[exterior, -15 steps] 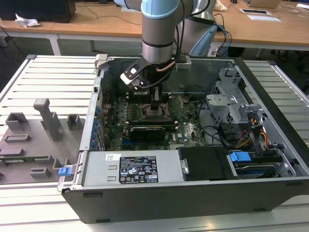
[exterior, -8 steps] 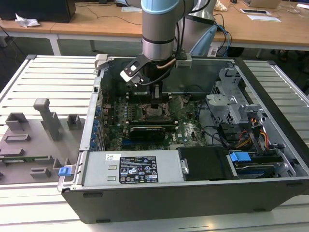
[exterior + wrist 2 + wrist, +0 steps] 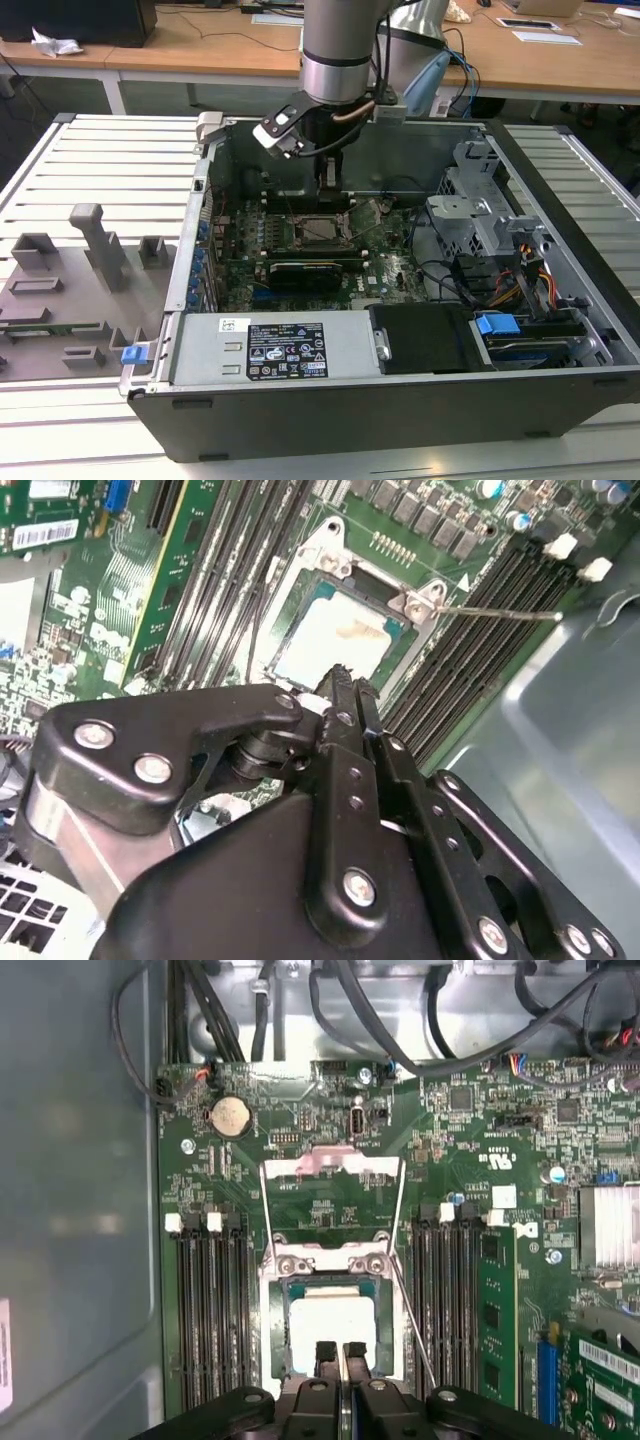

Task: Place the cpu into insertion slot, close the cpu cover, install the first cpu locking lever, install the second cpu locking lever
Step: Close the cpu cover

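Wooden desks (image 3: 200,45) run behind a slatted pale table (image 3: 100,160), and on it lies an open computer case (image 3: 400,420). The arm (image 3: 338,50) reaches down into the case over the green motherboard (image 3: 480,1160).

The gripper (image 3: 340,1355) hangs low over the insertion slot (image 3: 275,1310). Its two black fingers (image 3: 323,1355) are drawn almost together, with only a thin sliver between them and most likely something gripped there. In both wrist views the fingertips (image 3: 345,685) sit over one edge of the cpu (image 3: 335,1325). They may be touching its face, but the angle does not settle it.

The cpu lies flat in the slot, pale side up, with a faint smudge on it. The cpu cover (image 3: 333,1200) is swung back on its hinge, so its square window frames bare board beyond the slot. A thin metal lever (image 3: 410,1320) slants free along one side of the slot, between it and the neighbouring memory slots (image 3: 445,1300).
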